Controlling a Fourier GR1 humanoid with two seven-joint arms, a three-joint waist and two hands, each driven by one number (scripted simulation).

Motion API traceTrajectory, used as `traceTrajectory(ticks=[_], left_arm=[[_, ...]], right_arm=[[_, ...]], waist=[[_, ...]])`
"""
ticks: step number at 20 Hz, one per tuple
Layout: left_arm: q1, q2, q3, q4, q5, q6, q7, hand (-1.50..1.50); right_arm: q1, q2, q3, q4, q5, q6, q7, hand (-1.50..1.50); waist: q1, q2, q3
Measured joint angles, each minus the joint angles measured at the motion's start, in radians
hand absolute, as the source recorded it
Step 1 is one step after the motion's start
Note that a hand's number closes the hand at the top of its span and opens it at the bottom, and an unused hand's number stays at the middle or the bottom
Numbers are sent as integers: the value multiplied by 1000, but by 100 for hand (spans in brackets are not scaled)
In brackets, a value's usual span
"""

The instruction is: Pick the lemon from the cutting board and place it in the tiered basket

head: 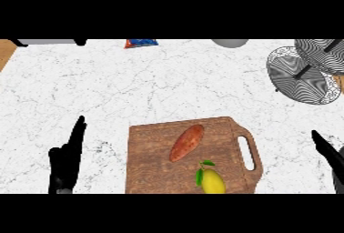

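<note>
Lemon waited on cutting board, basket upper right

Lemon (pixel 214 181) lay at board's (pixel 154 154) lower edge w/ sweet potato (pixel 187 143); tiered basket (pixel 306 73) well apart. Left hand (pixel 67 159), right hand (pixel 329 154): fingers straight, holding nothing.

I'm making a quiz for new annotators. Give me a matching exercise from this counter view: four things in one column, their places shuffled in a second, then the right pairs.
Things:
1. lemon
2. sweet potato
3. tiered basket
4. left hand

Places:
A. counter's far right corner
B. middle of the cutting board, lying slantwise
C. left of the board, over the counter
D. board's near edge, towards its handle side

Pairs: 1-D, 2-B, 3-A, 4-C
</note>
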Motion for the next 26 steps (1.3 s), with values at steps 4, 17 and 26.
traceTrajectory(ticks=[4, 17, 26], left_arm=[[-8, -11, -4, 10, -10, -1, -11, 0], [-15, -27, -8, 23, -29, -21, -23, 0], [-20, -38, -4, 28, -38, -30, -26, 0]], right_arm=[[6, -105, 36, -47, 91, 60, 173, -150], [-250, -180, 255, -11, 246, 109, 600, -150], [-402, -67, 491, 65, 524, 241, 758, -150]], waist=[[7, 2, -1], [33, 0, 1], [41, 2, 2]])
